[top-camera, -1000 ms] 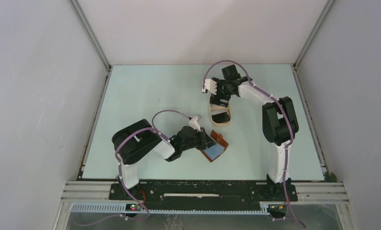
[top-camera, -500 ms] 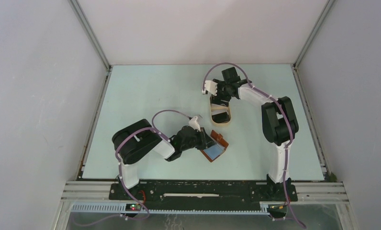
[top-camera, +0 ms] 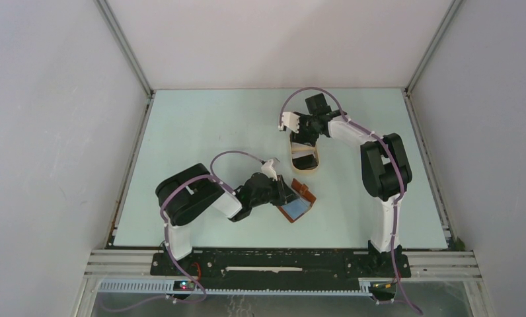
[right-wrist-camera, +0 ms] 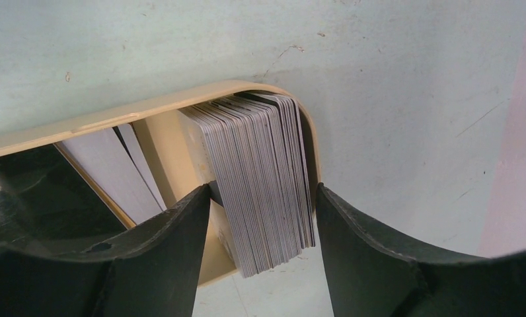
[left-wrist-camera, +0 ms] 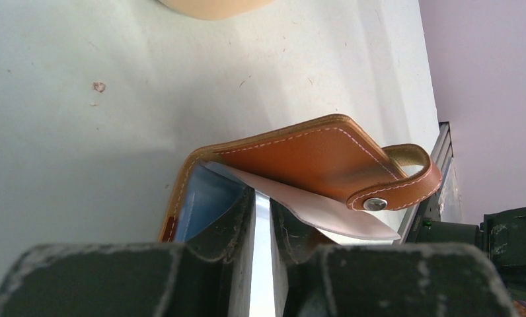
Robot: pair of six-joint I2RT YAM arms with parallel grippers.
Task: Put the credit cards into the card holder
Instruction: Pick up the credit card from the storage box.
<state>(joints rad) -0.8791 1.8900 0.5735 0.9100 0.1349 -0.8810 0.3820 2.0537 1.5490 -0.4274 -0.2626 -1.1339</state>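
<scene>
The card holder (top-camera: 302, 199) lies open near the table's front, brown leather with a blue inside and a snap strap (left-wrist-camera: 386, 195). My left gripper (top-camera: 285, 193) reaches into its open side and is shut on a thin inner panel of the card holder (left-wrist-camera: 306, 158), the fingers (left-wrist-camera: 234, 218) nearly together. The credit cards (right-wrist-camera: 260, 178) stand on edge as a thick grey stack at the end of a tan tray (right-wrist-camera: 148, 109). My right gripper (right-wrist-camera: 262, 191) straddles that stack, open, with a narrow gap at each side. More cards (right-wrist-camera: 112, 172) lean in the tray.
The tan oval tray (top-camera: 306, 170) sits mid-table under my right gripper (top-camera: 304, 137), just beyond the card holder. Grey walls enclose the table on three sides. A metal rail runs along the near edge by the arm bases.
My right gripper's jaws have narrowed around the card stack and the wrist has shifted slightly. The left gripper and card holder have not moved.
</scene>
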